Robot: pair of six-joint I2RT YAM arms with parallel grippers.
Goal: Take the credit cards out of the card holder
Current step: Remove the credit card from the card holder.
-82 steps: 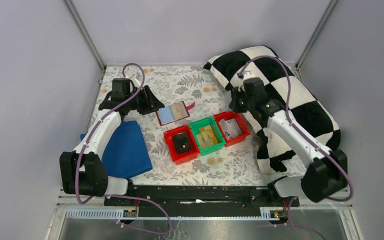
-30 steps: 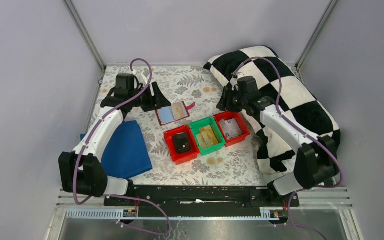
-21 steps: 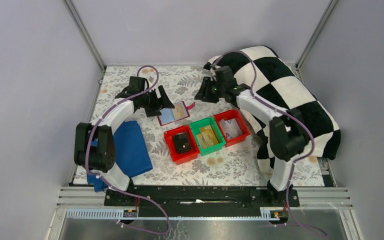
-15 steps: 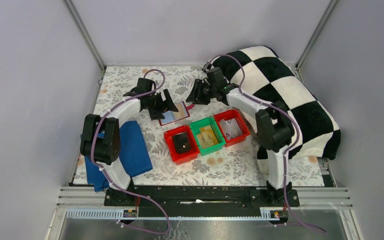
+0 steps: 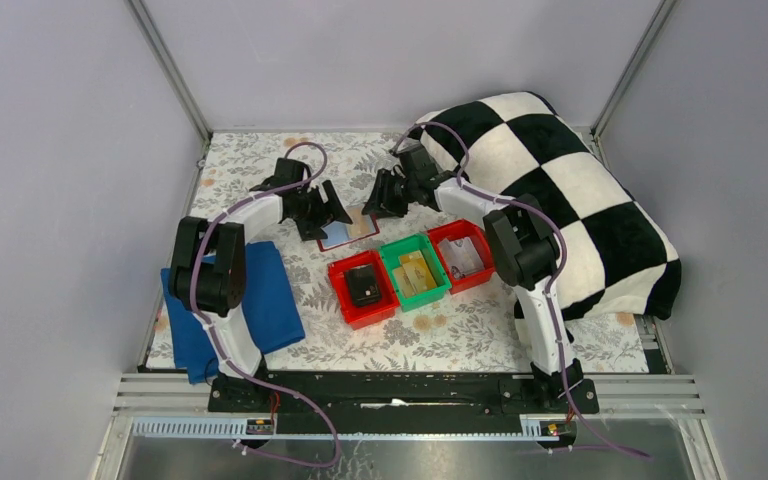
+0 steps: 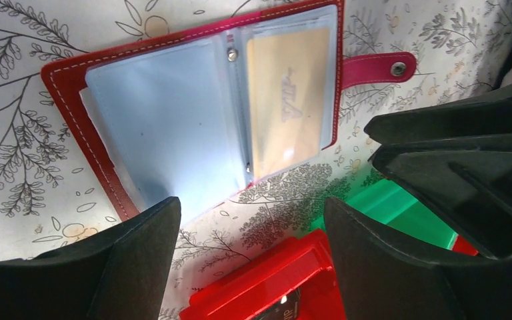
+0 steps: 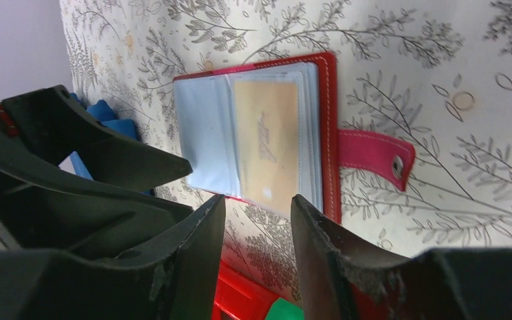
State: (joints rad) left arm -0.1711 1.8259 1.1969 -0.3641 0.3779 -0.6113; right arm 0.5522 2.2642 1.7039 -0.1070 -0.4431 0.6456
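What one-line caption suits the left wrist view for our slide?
Open left hand poised over the opened card holder, a tan card visible in one sleeve.

Red card holder (image 6: 140,51) lying open, flat; tan credit card (image 6: 160,127) in sleeve.

The card holder (image 5: 352,232), centre of the top view, is hemmed in: left claw (image 5: 326,212) at its left, right claw (image 5: 381,196) upper right, red bin (image 5: 372,314) and green bin (image 5: 428,298) just below. Bare bench (image 5: 350,160) lies above; checkered pillow (image 5: 580,190) fills the right.
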